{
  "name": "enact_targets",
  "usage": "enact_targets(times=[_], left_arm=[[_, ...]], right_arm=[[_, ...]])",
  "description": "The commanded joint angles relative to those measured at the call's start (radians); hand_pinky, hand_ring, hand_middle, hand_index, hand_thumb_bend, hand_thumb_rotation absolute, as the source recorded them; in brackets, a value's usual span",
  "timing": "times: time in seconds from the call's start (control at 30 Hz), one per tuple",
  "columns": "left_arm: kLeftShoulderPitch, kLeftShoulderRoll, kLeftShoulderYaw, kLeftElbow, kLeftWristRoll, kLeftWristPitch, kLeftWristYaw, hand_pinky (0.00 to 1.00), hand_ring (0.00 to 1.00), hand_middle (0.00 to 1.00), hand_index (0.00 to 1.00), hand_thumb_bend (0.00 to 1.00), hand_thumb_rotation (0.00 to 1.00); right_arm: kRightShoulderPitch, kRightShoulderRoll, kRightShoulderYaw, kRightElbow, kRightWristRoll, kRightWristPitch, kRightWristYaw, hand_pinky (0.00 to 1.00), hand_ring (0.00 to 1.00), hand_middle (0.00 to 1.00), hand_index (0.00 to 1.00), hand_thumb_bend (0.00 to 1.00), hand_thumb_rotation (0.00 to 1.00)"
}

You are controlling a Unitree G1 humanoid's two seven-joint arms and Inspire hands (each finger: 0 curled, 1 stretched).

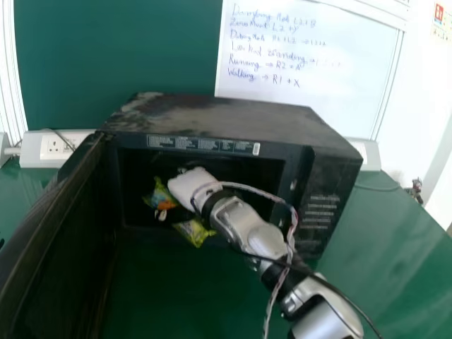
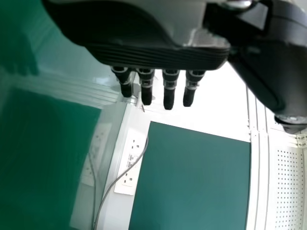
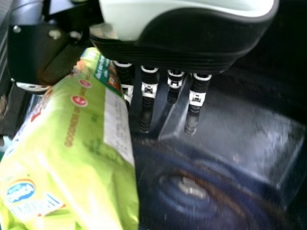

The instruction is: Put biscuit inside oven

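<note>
The right hand (image 1: 193, 185) reaches through the front opening of the black microwave oven (image 1: 233, 116). Beside and below it is the yellow-green biscuit packet (image 1: 193, 232), its lower end near the opening's bottom edge. In the right wrist view the packet (image 3: 72, 148) is at the thumb side of the right hand (image 3: 148, 91), left of the open fingers, over the dark oven floor with its round centre piece; part of the packet's top end is hidden by the hand. The left hand (image 2: 170, 88), with its fingers extended, is in the left wrist view, away from the packet.
The oven door (image 1: 53, 240) stands wide open on the left, its edge toward the robot. The oven rests on a green table (image 1: 395, 247). Behind it are a whiteboard (image 1: 311, 63), a green board and a white socket strip (image 1: 56, 147). Cables run along the right arm.
</note>
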Motion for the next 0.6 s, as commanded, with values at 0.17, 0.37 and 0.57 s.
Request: enact_targets(times=[0.17, 0.37, 0.57], left_arm=[[0.004, -0.003, -0.007, -0.017, -0.008, 0.008, 0.0, 0.83, 0.89, 0.9, 0.94, 0.9, 0.79], [0.004, -0.005, -0.006, -0.019, -0.016, 0.01, 0.0, 0.84, 0.89, 0.9, 0.94, 0.91, 0.78], [0.007, -0.005, -0.006, -0.014, -0.016, 0.003, -0.008, 0.84, 0.89, 0.9, 0.94, 0.9, 0.78]], right_arm=[[-0.045, 0.023, 0.012, 0.072, 0.026, 0.041, -0.049, 0.73, 0.74, 0.77, 0.49, 0.52, 0.13], [-0.058, 0.042, 0.038, 0.159, 0.026, 0.047, -0.152, 0.69, 0.72, 0.76, 0.49, 0.52, 0.13], [-0.053, 0.062, 0.07, 0.211, 0.018, 0.078, -0.244, 0.48, 0.52, 0.58, 0.49, 0.53, 0.13]])
